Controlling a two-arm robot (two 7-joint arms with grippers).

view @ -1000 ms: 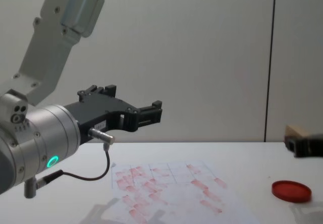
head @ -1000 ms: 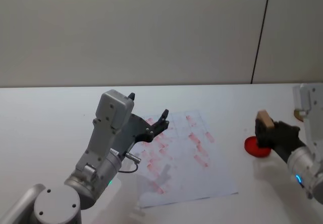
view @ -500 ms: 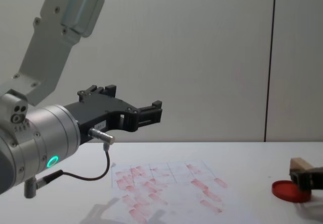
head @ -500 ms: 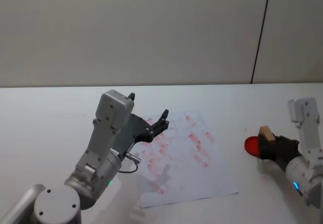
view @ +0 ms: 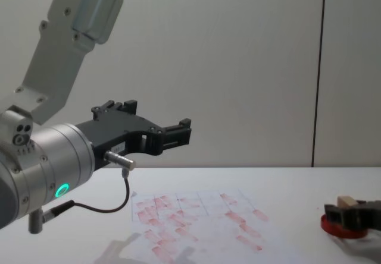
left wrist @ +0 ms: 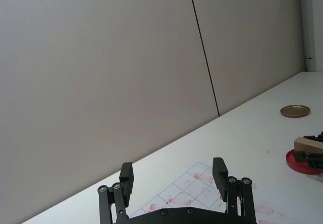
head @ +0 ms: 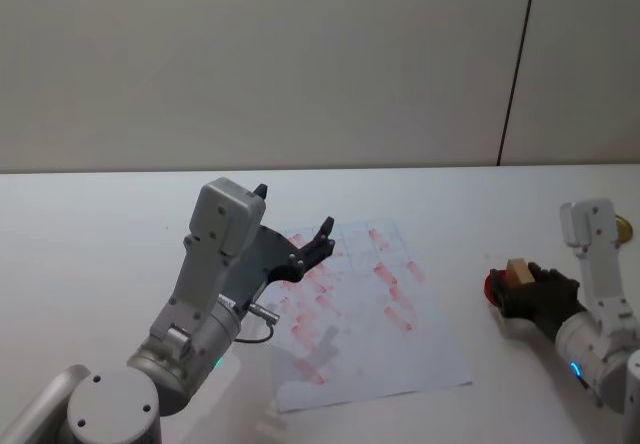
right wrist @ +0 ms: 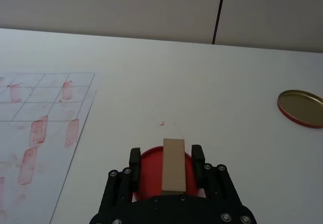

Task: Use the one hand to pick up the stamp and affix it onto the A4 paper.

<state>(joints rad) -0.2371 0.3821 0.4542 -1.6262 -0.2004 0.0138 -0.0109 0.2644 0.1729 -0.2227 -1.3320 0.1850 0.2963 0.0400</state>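
head view, largest to smallest: white bench (head: 90, 224); idle left end effector (head: 300, 249) raised over the paper's near-left part, fingers spread wide apart; paper (head: 370, 314) flat at bench centre, covered in red marks; right end effector (head: 522, 286) opening around the stamp (head: 517, 269), which rests on the red ink pad (right wrist: 151, 168) right of the paper.

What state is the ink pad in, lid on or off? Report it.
Off: the red ink pad lies uncovered under the stamp; its lid rests apart.
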